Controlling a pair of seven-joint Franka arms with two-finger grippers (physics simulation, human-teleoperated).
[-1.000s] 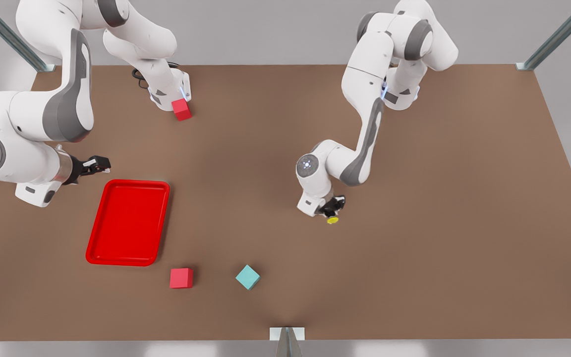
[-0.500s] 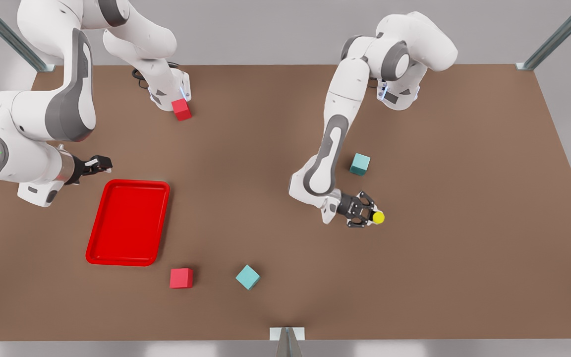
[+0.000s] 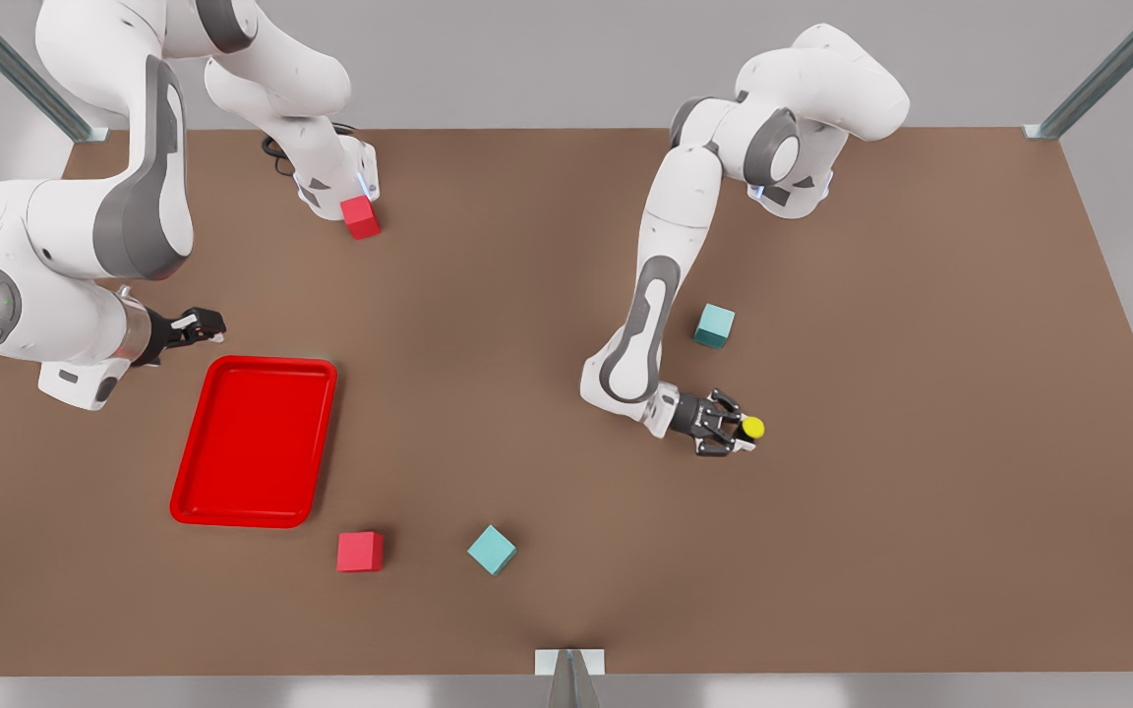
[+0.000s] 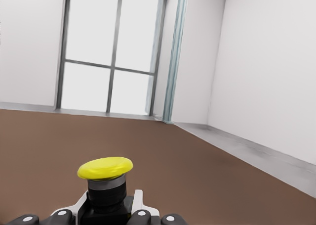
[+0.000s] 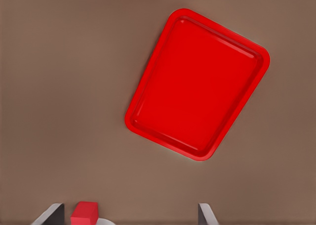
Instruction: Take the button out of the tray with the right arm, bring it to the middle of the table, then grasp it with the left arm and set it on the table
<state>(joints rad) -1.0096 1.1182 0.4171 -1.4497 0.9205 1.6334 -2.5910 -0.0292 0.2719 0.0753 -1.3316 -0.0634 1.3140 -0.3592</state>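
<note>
Two arms over one big brown table (image 3: 921, 393), so biggest stuff first. That tabletop carries everything. Next down is the red tray (image 3: 254, 442) toward the front view's left, lying flat with nothing inside it; the right wrist view looks straight down on the tray (image 5: 197, 84).

The right gripper (image 3: 195, 325) hangs just off the tray's far corner, waiting. Its fingers look spread judging by the two tips at the edge of its wrist view, with nothing held in them.

The left gripper (image 3: 736, 430) is out near mid-table, toward the front view's right, lying low and nearly level, clamped on the button (image 3: 751, 427). In its wrist view the fingers (image 4: 140, 212) pinch the dark boxy body while the yellow cap of the button (image 4: 105, 168) stands proud above them.

Small stuff: two red cubes (image 3: 361, 216) (image 3: 360, 551) and two teal cubes (image 3: 714, 325) (image 3: 492, 549), all well apart from the button.

Handling-wise I'd guess it's light, rigid plastic, and tiny enough to twist or pop out of a sloppy pinch. The flat sides of the body are the place to hold; the domed cap looks slippery.
</note>
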